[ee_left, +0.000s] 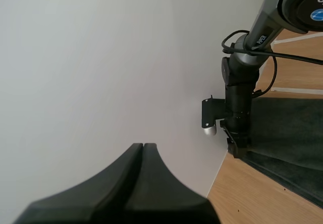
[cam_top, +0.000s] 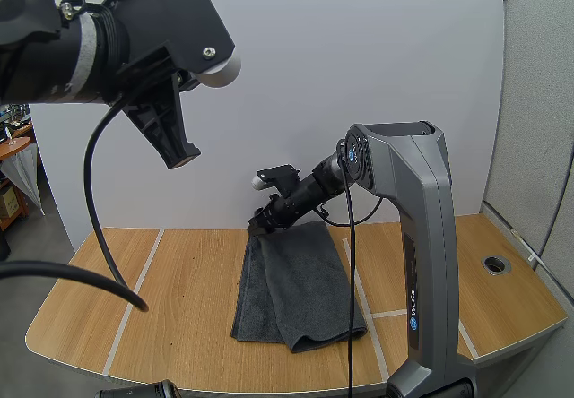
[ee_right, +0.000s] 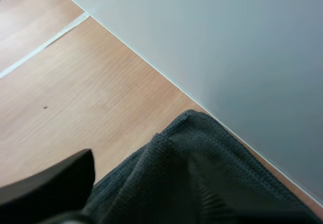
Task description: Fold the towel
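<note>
Towel (cam_top: 300, 281), dark grey and folded lengthwise into a double layer, lies in the middle of the table (cam_top: 179, 281), running from the far edge toward the near edge. Over the table's left side I have my left gripper (cam_top: 184, 156) hanging high in the air, its fingers pressed together into one dark wedge with nothing between them. Further right, my right gripper (cam_top: 258, 226) is down at the towel's far left corner, close to the table's far edge. From its wrist camera the cloth bunches up beside one black finger (ee_right: 50, 188), and the gripper is opening at that corner, though I can't see the second finger clearly. A round cable port (cam_top: 495, 263) sits near the table's right edge.
</note>
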You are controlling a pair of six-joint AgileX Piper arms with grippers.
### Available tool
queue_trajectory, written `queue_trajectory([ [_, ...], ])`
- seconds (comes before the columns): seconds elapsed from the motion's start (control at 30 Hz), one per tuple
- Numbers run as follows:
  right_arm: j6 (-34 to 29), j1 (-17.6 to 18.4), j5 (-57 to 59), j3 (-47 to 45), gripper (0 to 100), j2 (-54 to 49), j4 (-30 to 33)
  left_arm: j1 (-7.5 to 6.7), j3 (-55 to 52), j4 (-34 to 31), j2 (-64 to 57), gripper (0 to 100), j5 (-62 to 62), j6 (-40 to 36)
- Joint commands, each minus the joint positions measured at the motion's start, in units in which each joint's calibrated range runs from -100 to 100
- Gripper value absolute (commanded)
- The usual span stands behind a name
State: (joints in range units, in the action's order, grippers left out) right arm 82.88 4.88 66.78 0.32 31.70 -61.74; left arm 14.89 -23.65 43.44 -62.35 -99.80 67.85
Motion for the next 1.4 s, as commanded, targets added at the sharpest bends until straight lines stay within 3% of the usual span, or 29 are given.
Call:
queue_trajectory([
  [0.0,-4.66,-0.39,7.67,0.43,100,-4.76,3.43,-0.16,0.29,0.84,-1.70,0,-0.20,-0.31],
  [0.33,-7.78,-5.55,32.46,-0.10,100,-14.00,3.85,-0.16,0.29,0.84,-1.70,0,-0.20,-0.31],
  [0.7,-10.16,-9.14,33.22,-14.82,93,-31.23,10.26,-0.16,0.29,0.84,-1.70,0,-0.20,-0.31],
  [0.8,-10.07,-10.62,32.22,-20.53,80,-38.93,12.95,-0.16,0.29,0.84,-1.70,0,-0.20,-0.31],
  [1.03,-10.07,-14.64,32.23,-28.57,4,-53.83,16.32,-0.16,0.29,0.84,-1.69,0,-0.20,-0.31],
  [1.2,-7.98,-18.39,33.22,-33.14,0,-63.82,16.20,-0.16,0.29,0.84,-1.69,0,-0.20,-0.31],
  [1.37,-0.98,-23.31,33.22,-39.89,0,-73.79,13.85,-0.16,0.14,0.44,-1.69,0,-0.20,-1.99],
])
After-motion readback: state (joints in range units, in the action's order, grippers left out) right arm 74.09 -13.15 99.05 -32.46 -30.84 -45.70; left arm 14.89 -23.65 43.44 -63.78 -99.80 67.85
